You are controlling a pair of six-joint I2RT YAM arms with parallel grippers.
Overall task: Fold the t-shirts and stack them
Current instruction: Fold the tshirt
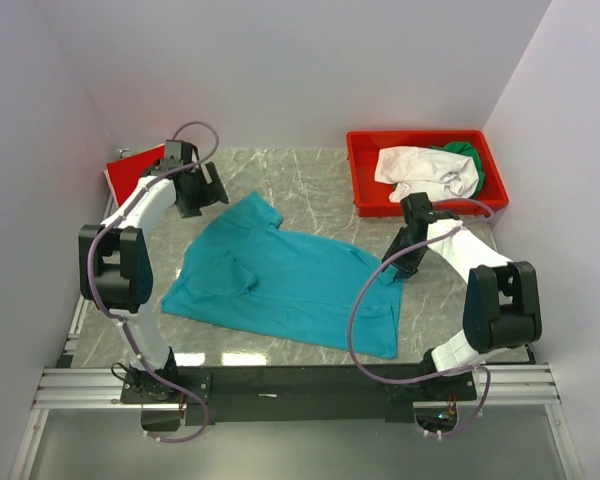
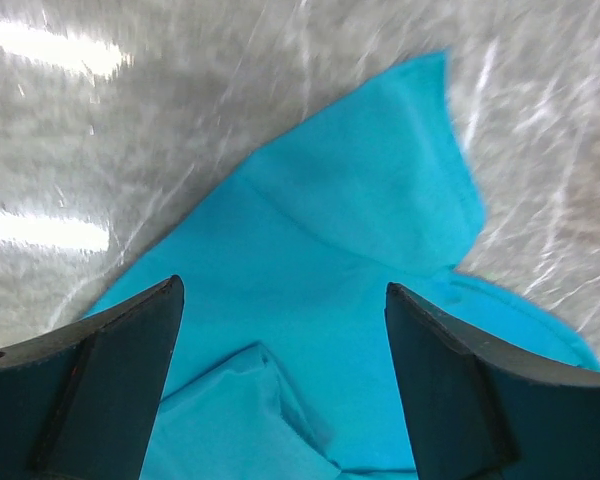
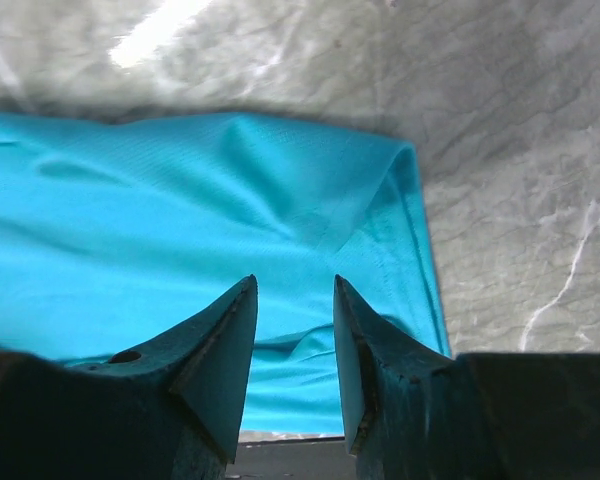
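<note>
The teal short-sleeved cotton t-shirt (image 1: 290, 290) lies spread across the middle of the top view on the grey marbled table (image 1: 310, 175). It is mostly flat and unfolded, with one small flap doubled over near its left side and a sleeve reaching toward the upper centre. Folding has barely begun on it. A flat red cloth shirt (image 1: 132, 175) rests at the upper left and looks already folded, so I judge one shirt done. The crumpled white shirt (image 1: 425, 170) and the green shirt (image 1: 467, 151) wait in the rigid red plastic bin (image 1: 420, 208) at the upper right. The left gripper (image 2: 285, 380) hangs wide open and empty over the sleeve. The right gripper (image 3: 292, 335) sits over the shirt's right edge, its jaws narrowly parted with nothing visibly pinched.
</note>
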